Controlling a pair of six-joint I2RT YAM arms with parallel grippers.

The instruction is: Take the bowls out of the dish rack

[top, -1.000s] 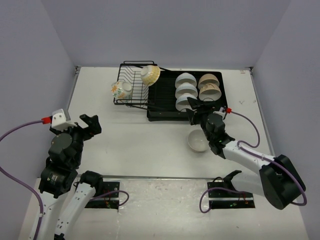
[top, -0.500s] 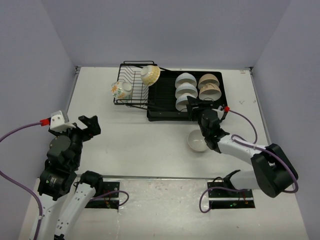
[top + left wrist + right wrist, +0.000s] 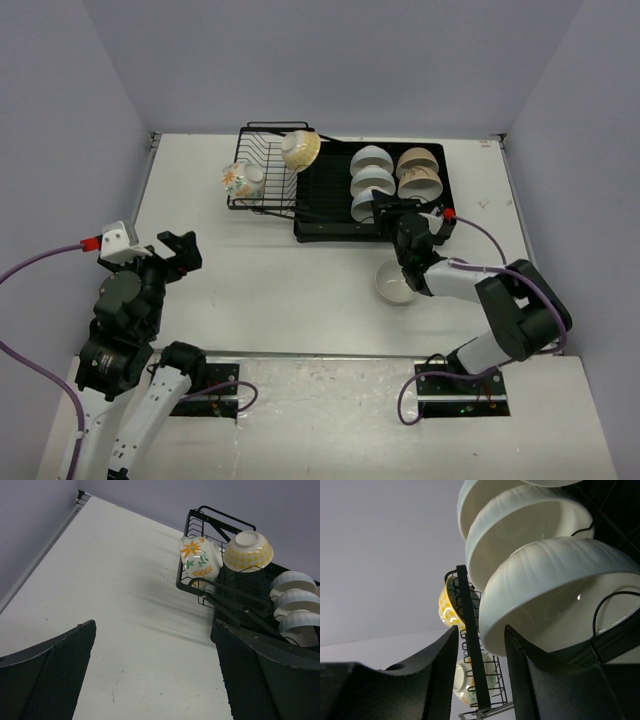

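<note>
The black dish rack has a wire basket (image 3: 264, 178) joined to a tray (image 3: 325, 205). The basket holds a flowered bowl (image 3: 237, 180) and a yellow patterned bowl (image 3: 300, 150). The tray holds three white bowls (image 3: 371, 181) in a row and beige bowls (image 3: 418, 172) beside them. My right gripper (image 3: 384, 208) is open at the tray's near edge. In the right wrist view its fingers (image 3: 439, 675) straddle the rim of the nearest white bowl (image 3: 545, 595). My left gripper (image 3: 176, 250) is open and empty, raised over the table's left side.
One white bowl (image 3: 394, 284) stands upright on the table just in front of the tray, beside my right arm. The left wrist view shows bare table below the left gripper (image 3: 155, 645), with the flowered bowl (image 3: 197, 557) and yellow bowl (image 3: 248, 550) far ahead.
My right gripper has moved a little lower at the tray's near edge, by the nearest white bowl. The left arm has hardly moved.
</note>
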